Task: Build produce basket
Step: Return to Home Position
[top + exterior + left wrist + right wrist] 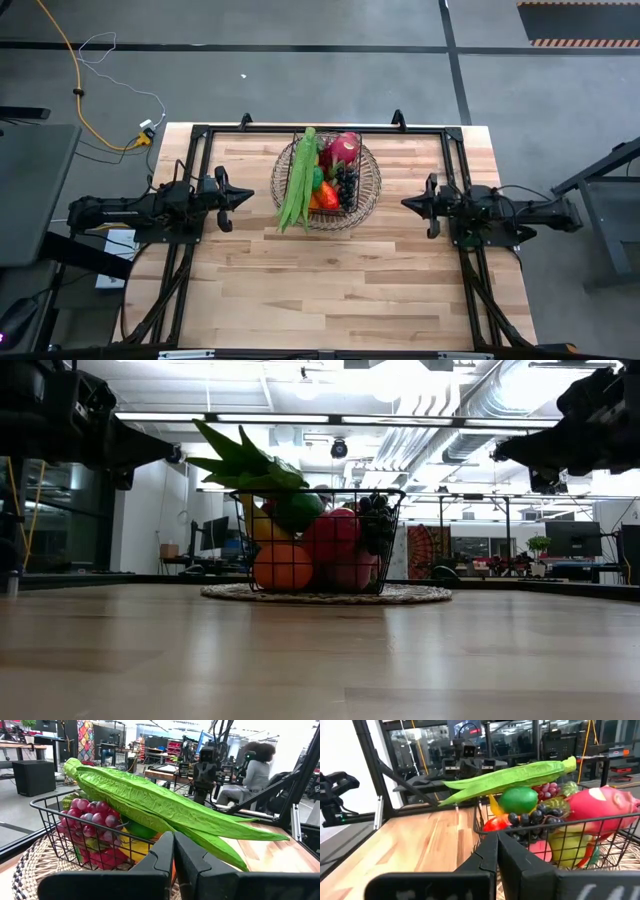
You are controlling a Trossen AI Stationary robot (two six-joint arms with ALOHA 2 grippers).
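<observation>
The dark wire basket (352,196) stands on a round woven tray (372,172) at the table's far middle. It is filled with produce. Long green beans (297,180) lie over its left rim, their tips sticking out. A pink dragon fruit (600,802), dark grapes (530,817), purple grapes (87,815) and an orange (283,567) also show. My left gripper (250,195) hangs shut and level to the left of the basket, pointing at it. My right gripper (405,203) hangs shut and level to its right. Both are clear of the basket and above the table.
A black metal frame (200,135) runs along the table's far edge and both sides, carrying the arms. Bare wooden tabletop (330,290) stretches from the basket to the near edge. A person (255,770) sits in the room beyond the table.
</observation>
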